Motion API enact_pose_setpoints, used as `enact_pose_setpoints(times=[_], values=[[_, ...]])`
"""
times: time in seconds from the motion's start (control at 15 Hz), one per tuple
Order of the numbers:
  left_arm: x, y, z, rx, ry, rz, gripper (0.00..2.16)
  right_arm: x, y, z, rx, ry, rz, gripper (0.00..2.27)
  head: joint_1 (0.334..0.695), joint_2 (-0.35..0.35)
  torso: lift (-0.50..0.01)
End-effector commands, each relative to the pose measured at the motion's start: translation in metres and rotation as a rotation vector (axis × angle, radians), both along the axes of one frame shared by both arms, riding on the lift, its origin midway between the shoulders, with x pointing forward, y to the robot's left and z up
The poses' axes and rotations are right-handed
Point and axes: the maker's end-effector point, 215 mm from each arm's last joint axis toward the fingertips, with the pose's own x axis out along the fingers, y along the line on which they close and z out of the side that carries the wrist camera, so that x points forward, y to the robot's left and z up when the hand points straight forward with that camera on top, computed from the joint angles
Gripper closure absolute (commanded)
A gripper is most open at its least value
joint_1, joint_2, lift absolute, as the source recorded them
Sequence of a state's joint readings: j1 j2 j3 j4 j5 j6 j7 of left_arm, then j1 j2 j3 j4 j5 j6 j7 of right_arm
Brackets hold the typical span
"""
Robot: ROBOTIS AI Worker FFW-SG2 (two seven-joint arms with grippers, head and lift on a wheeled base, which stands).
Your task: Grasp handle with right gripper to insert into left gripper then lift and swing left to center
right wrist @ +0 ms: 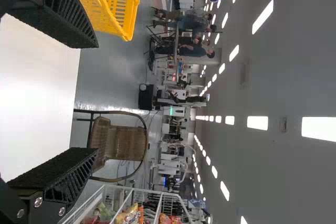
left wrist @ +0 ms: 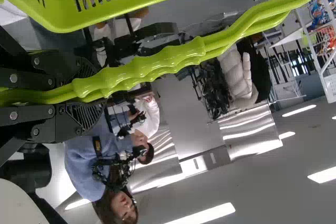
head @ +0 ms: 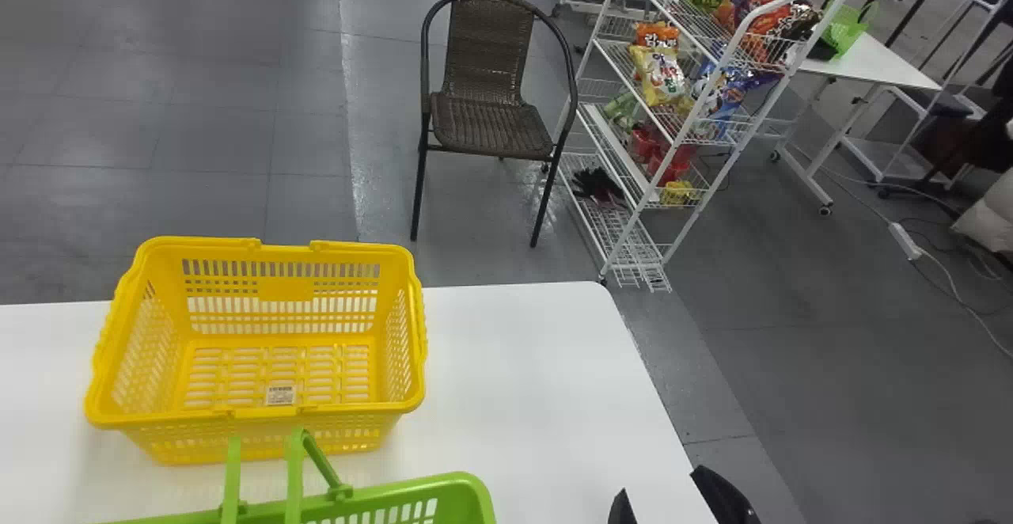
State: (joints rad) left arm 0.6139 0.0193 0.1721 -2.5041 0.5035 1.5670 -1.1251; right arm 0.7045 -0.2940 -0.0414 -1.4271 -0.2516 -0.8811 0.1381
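Table [head: 522, 366] shows from head; left wrist view has hand [left wrist: 86, 92] gripping handles [left wrist: 170, 59].

Lab or workshop hall, partly set up like a shop; not a home. Big open room, grey floor [head: 198, 96] with straight seams, rows of strip lights [right wrist: 257, 123] running far back across a high-looking ceiling [right wrist: 283, 66]. Shop bits: white wire rack [head: 671, 153] with snack bags [head: 663, 73], yellow basket [head: 285, 290] and green basket [head: 467, 500] at a plain white surface [head: 538, 366]. Lab bits: right gripper [head: 662, 483] near the surface's right edge, loose cables and a power strip [head: 904, 241] on the floor, white table [head: 878, 65] on casters, equipment and stands farther off. Lone wicker chair [head: 491, 124] beside the rack.
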Motion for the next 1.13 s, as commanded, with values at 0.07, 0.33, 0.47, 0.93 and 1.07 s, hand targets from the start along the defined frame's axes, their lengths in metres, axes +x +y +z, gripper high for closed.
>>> enact_pose_setpoints(times=[0.07,0.33,0.47,0.93,1.07], values=[[0.0053,-0.0033,-0.0034,0.022,-0.011,-0.005,2.14,0.0006,0.0009,0.0011,0.002,-0.001,0.000,0.12,0.695,-0.350,0.000],[0.0107,-0.0076,-0.0023,0.019,-0.021,-0.007,2.14,0.0003,0.0016,0.0007,0.005,-0.001,-0.002,0.12,0.695,-0.350,0.000],[0.0121,-0.0075,-0.0020,0.019,-0.024,-0.007,2.14,0.0002,0.0018,0.0006,0.006,-0.001,-0.003,0.12,0.695,-0.350,0.000],[0.0110,-0.0093,-0.0001,0.009,-0.023,-0.010,2.14,-0.0015,0.0031,0.0012,0.010,-0.001,-0.004,0.12,0.695,-0.350,0.000],[0.0108,-0.0098,0.0012,0.003,-0.023,-0.011,2.14,-0.0031,0.0040,0.0030,0.010,-0.004,-0.002,0.12,0.695,-0.350,0.000]])
